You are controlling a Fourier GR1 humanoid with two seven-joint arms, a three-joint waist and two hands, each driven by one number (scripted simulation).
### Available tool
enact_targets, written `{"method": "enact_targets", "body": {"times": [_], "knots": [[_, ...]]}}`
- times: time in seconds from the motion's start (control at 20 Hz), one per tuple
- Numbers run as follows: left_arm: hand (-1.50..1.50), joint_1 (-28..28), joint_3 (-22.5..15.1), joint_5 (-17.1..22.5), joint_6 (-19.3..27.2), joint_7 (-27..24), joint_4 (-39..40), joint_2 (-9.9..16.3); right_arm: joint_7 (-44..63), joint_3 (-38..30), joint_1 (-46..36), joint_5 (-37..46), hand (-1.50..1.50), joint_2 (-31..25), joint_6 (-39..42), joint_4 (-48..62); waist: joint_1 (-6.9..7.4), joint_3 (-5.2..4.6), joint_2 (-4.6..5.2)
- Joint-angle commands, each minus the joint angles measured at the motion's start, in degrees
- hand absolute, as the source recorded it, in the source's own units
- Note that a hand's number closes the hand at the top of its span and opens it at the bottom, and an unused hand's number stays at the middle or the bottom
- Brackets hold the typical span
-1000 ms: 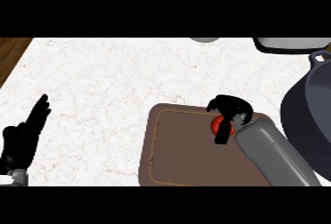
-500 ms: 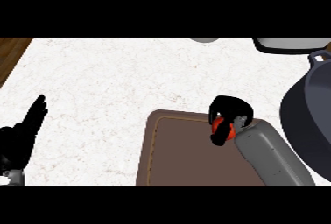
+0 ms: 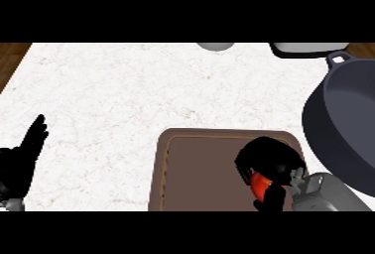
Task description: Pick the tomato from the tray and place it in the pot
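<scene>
My right hand is curled round the tomato, fingers arched over its top so that only a red-orange patch shows beneath them. The tomato sits over the right part of the brown tray, near the tray's right edge; I cannot tell whether it touches the tray's floor or is held just above it. My grey right forearm comes in from the lower right corner, beside the tray.

The dark pot stands on the white worktop just to the right of the tray, its rim close to my right hand and its handle pointing toward the far edge. Nothing is visible inside the part of the pot that shows.

My left hand rests at the left edge of the view, well apart from the tray, its fingers straight and pointing up.
</scene>
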Motion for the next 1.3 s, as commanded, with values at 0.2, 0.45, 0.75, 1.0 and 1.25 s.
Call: {"method": "enact_targets", "body": {"times": [0.2, 0.45, 0.75, 1.0, 1.25], "knots": [[0.0, 3.5, 2.4, 0.3, 1.2, -0.5, 0.6, 0.1, -19.0, -4.2, 5.4, 2.2, 1.5, -16.9, -8.2, -25.3, -4.53, 0.3, -1.22], [0.0, 4.7, 3.2, 0.8, 1.8, -0.7, -0.1, -0.4, -25.2, -20.2, 9.6, -1.5, 1.5, -19.4, -18.4, -32.5, -6.57, 0.58, -0.68], [0.0, 6.4, 4.0, 1.4, 1.7, -2.1, -1.9, -0.4, -33.3, -36.4, 23.2, -13.7, 1.5, -18.3, -21.8, -32.7, -4.95, 0.4, 0.42], [0.0, 4.9, 2.8, 1.3, 0.6, -1.5, -3.5, 0.0, -44.2, -52.6, 29.9, -24.8, 1.5, -18.9, -19.2, -26.5, -3.09, 0.16, 0.87], [0.0, 3.6, 1.4, 1.4, -1.9, -1.3, -3.5, 0.5, -55.7, -67.7, 33.5, -32.7, 1.5, -21.0, -12.5, -14.9, 1.25, -0.13, 1.67]]}}
